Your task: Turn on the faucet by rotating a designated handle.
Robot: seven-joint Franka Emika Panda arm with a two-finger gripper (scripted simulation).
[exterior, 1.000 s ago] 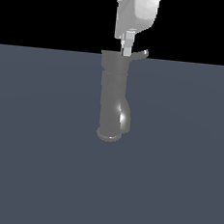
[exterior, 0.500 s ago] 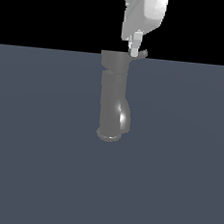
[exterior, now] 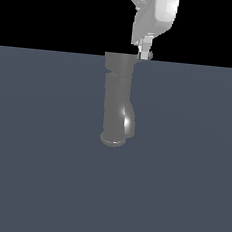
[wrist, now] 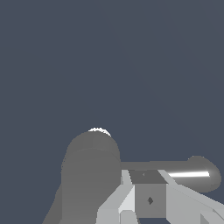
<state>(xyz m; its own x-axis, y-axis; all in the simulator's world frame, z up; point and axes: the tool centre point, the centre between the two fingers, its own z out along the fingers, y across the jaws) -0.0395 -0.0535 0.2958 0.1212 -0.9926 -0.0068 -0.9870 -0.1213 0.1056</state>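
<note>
The faucet (exterior: 116,98) is a grey upright cylinder with a flared base and a glossy curved spout (exterior: 129,122) low on its side. Its handle (exterior: 150,56) is a thin lever sticking out of the top cap toward the exterior view's right. My white gripper (exterior: 144,54) comes down from above, its tips at the handle right beside the cap, fingers together. From the wrist, I look down on the faucet (wrist: 89,173); the handle (wrist: 192,171) runs out from it to a rounded glossy end. The gripper (wrist: 146,192) is shut, its tips against the lever's inner part.
A plain dark grey floor (exterior: 42,171) spreads around the faucet, with a black background above it. No other objects show.
The gripper has shifted toward the exterior view's right, from above the cap's edge to over the handle. The faucet body has stayed put.
</note>
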